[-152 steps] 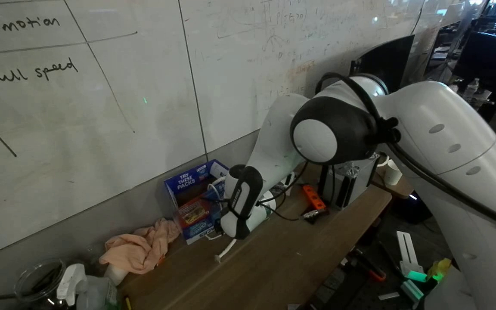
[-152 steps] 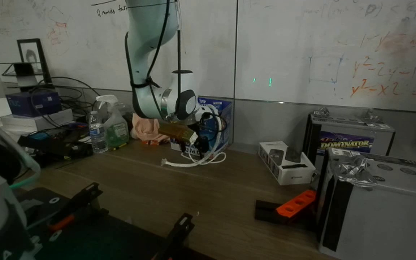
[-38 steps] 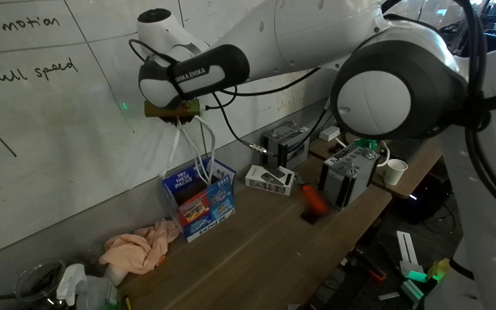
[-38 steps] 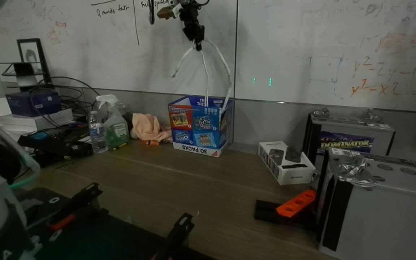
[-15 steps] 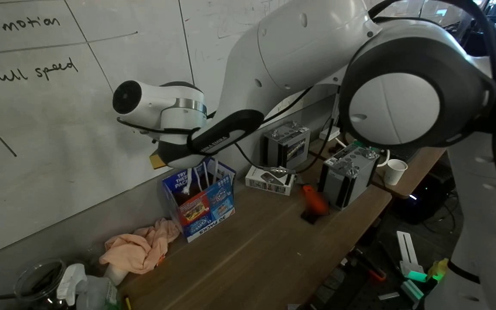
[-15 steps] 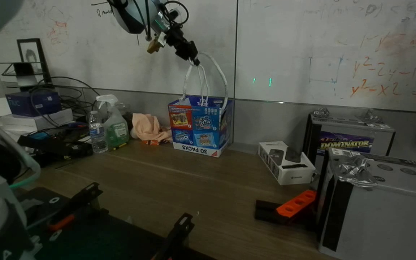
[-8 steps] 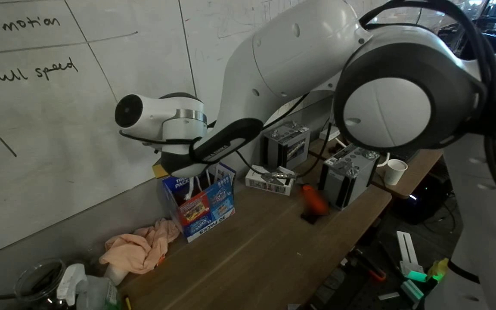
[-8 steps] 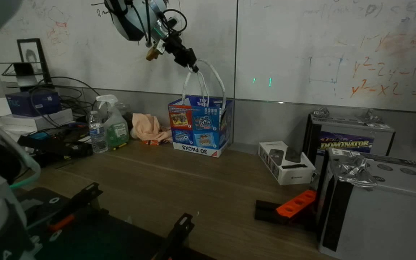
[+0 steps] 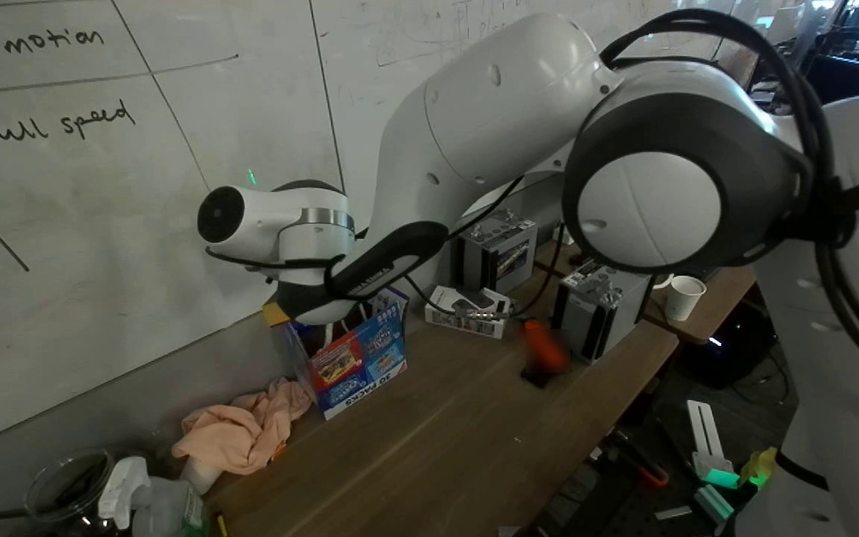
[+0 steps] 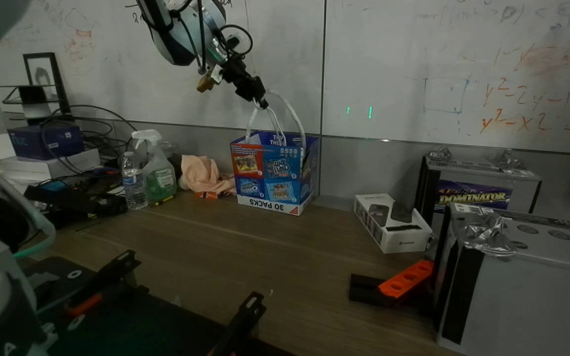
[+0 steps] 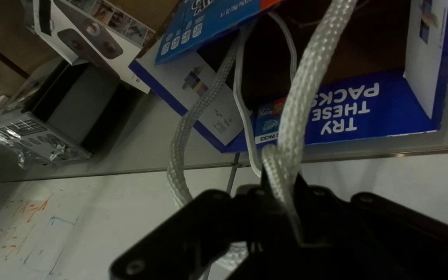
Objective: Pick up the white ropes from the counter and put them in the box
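the white ropes [image 10: 292,116] hang in several strands from the end effector [image 10: 261,104], in the upper middle of an exterior view, and their lower lengths drop inside the open top of the box [image 10: 271,173] beneath. the end effector is closed tightly around them: in the wrist view its dark fingers sit low in the center, a thick braided piece doubled over between them. from there that piece climbs to the top edge of the frame, while a thinner strand and a second thick one curve away left of it, across the box's pale side flap.

the box stands upright on the tabletop [image 10: 206,257], its mouth facing up; in the wrist view the words "try these packs" on its blue back panel appear upside down. the arm [image 9: 504,112] reaches across from the right of an exterior view, its wrist covering the end effector and part of the box there.

just left of the box, in both exterior views, lies a peach cloth [image 10: 203,173]. farther left in an exterior view, a spray bottle [image 10: 160,175] and a water bottle [image 10: 133,182] stand close together. a white carton [image 10: 406,240] sits right of the box, near two gray cases [image 10: 522,291] toward the right edge; an orange piece [image 10: 406,280] lies in front of it, lower right. the whiteboard [image 10: 384,59] spans the background.
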Robot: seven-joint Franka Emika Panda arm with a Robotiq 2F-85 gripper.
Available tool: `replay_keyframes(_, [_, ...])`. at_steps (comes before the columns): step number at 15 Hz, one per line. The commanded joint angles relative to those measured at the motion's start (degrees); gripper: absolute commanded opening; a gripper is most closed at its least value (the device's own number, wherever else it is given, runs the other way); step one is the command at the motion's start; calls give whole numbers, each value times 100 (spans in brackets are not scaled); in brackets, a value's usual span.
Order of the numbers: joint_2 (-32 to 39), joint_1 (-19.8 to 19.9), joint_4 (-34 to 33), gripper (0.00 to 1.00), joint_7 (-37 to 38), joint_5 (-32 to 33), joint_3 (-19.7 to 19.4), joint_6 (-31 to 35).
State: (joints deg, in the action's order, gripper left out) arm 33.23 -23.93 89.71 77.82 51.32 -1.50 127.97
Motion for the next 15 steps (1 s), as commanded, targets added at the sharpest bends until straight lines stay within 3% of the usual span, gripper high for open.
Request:
replay_keyframes(1, [93,86,-181,34,-5,28,124,-93])
replay_keyframes(2, [94,94,-170,35,-13,6,138,-93])
replay_keyframes(7, [-35,324,-64,72,-717,-537,397,-299])
replay_keyframes(11, [-563,741,427,99,-2184,-1189,632,-391])
replay_keyframes(15, [-1320,1887,1047,100,-3864,-1956,1417,-554])
